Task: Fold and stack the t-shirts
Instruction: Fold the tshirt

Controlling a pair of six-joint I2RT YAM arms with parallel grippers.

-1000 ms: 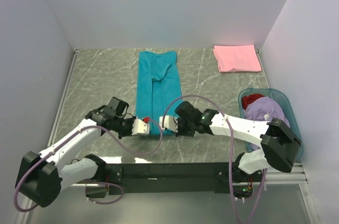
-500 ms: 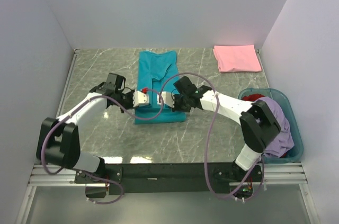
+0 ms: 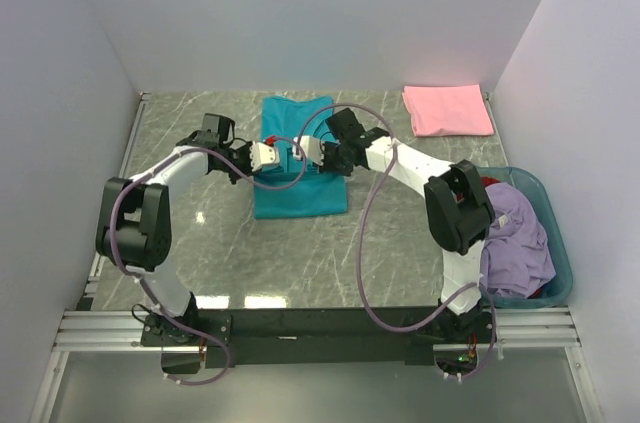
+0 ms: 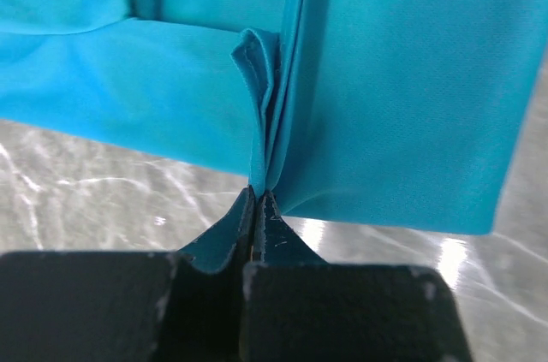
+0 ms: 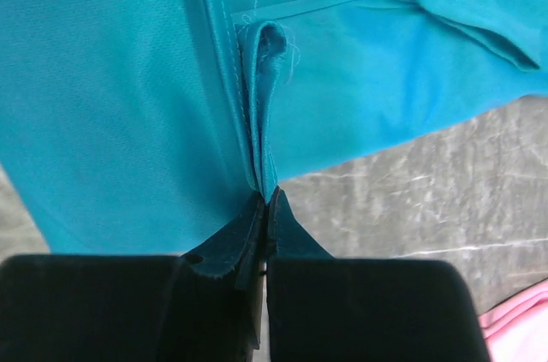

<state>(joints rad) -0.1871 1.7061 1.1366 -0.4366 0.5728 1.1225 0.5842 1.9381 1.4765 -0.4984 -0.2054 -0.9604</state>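
A teal t-shirt (image 3: 300, 193) lies in the middle of the table as a narrow strip, doubled over on itself. My left gripper (image 3: 272, 156) and right gripper (image 3: 298, 153) hang side by side above it. Each is shut on a pinch of its lifted hem. In the left wrist view the gripper (image 4: 259, 195) clamps bunched teal cloth (image 4: 411, 105). The right wrist view shows the same: the gripper (image 5: 264, 198) closed on a teal fold (image 5: 111, 105). A folded pink t-shirt (image 3: 447, 109) rests at the far right corner.
A teal plastic basket (image 3: 563, 253) stands at the right edge. It holds a crumpled lavender t-shirt (image 3: 515, 243) and a bit of red cloth (image 3: 489, 182). Walls close in the table on the left, the back and the right.
Both grippers have carried the teal shirt's near hem away from the arm bases toward the far side. The shirt now lies doubled over and shorter. Both stayed shut.
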